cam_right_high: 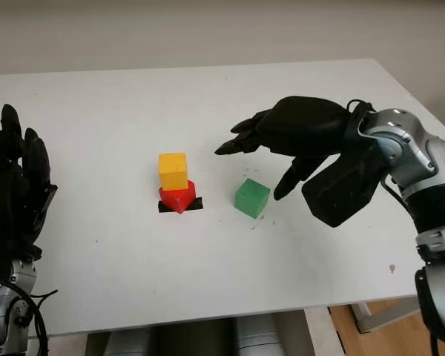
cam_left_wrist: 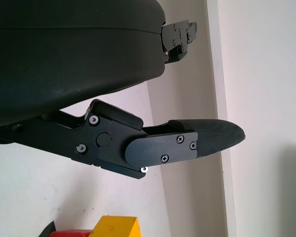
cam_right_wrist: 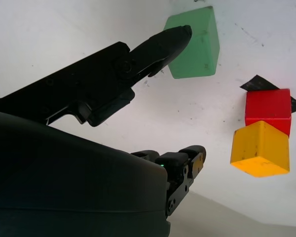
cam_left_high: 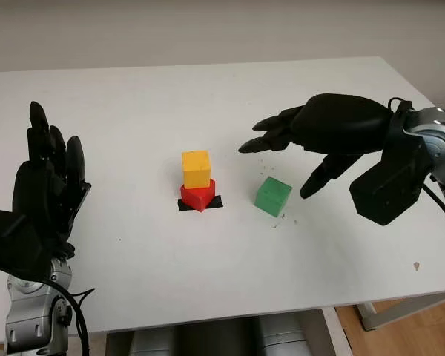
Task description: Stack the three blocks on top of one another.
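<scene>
R robot hand (cam_left_high: 289, 159) open above green block (cam_left_high: 272, 196); no readable labels.

Yellow block (cam_left_high: 196, 168) tops red block (cam_left_high: 198, 196); green block (cam_left_high: 272, 196) sits beside.

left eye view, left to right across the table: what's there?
left hand, open → yellow block stacked on red block → green block → right hand, open, above the green block.

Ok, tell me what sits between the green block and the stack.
Nothing: bare table separates the green block from the yellow-on-red stack, seen from the left eye.
</scene>
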You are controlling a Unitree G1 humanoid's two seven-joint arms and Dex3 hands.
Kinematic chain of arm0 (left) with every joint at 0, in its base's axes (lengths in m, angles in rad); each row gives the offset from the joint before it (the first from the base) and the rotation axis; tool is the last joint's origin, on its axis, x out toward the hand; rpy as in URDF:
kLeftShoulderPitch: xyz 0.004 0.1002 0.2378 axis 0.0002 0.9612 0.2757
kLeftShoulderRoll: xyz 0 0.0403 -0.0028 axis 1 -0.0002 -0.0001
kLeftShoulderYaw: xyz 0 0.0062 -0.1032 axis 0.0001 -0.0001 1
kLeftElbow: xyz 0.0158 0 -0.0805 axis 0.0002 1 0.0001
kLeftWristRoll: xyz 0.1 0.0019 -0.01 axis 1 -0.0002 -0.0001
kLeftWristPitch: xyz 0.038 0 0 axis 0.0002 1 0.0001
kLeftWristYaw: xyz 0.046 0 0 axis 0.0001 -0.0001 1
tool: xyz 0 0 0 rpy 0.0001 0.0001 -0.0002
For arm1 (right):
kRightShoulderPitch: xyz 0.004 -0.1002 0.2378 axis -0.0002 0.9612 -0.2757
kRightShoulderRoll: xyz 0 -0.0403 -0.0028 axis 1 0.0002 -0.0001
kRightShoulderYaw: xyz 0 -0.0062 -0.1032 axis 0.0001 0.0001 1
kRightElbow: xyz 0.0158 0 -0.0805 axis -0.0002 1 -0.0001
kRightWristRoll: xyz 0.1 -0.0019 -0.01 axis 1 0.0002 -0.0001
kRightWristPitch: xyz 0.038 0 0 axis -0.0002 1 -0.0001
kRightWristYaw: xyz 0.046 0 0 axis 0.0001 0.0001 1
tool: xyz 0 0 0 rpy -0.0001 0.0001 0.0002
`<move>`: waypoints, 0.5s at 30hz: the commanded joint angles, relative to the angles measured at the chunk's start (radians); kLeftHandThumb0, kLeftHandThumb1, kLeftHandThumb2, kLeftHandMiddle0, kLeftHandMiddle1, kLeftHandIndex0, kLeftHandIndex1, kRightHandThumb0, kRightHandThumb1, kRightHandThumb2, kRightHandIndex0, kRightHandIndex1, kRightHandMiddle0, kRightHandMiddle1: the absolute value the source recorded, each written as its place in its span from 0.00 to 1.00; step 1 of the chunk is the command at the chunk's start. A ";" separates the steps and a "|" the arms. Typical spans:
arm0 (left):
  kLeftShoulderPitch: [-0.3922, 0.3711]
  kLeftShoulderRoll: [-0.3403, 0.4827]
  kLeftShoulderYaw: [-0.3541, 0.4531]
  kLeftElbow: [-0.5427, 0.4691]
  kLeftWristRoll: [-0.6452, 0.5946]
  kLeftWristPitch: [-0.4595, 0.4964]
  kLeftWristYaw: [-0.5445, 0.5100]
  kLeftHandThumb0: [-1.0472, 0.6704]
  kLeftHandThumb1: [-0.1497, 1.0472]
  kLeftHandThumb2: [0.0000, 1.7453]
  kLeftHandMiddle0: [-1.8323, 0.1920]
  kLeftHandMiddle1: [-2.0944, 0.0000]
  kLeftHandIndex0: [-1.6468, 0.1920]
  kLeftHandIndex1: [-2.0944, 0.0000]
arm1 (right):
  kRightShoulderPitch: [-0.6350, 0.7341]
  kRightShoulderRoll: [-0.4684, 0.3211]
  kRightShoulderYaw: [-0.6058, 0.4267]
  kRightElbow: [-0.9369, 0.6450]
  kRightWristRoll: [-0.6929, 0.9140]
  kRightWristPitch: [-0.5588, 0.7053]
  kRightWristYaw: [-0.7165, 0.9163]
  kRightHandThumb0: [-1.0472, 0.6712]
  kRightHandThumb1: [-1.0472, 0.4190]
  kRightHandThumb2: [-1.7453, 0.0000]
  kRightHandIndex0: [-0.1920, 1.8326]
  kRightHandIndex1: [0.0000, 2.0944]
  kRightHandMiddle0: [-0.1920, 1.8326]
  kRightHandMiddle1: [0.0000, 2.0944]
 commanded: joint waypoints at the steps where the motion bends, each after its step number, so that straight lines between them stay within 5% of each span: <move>1: -0.008 0.006 -0.005 -0.001 0.013 0.001 0.005 0.16 1.00 0.32 1.00 1.00 1.00 1.00 | 0.010 0.009 0.011 0.031 -0.021 -0.019 -0.048 0.24 0.16 0.96 0.23 0.02 0.31 0.04; 15: 0.007 0.004 -0.001 -0.006 0.027 -0.009 0.008 0.16 1.00 0.32 1.00 1.00 1.00 1.00 | 0.003 0.022 0.089 0.176 -0.141 -0.031 -0.239 0.23 0.11 0.96 0.19 0.01 0.30 0.03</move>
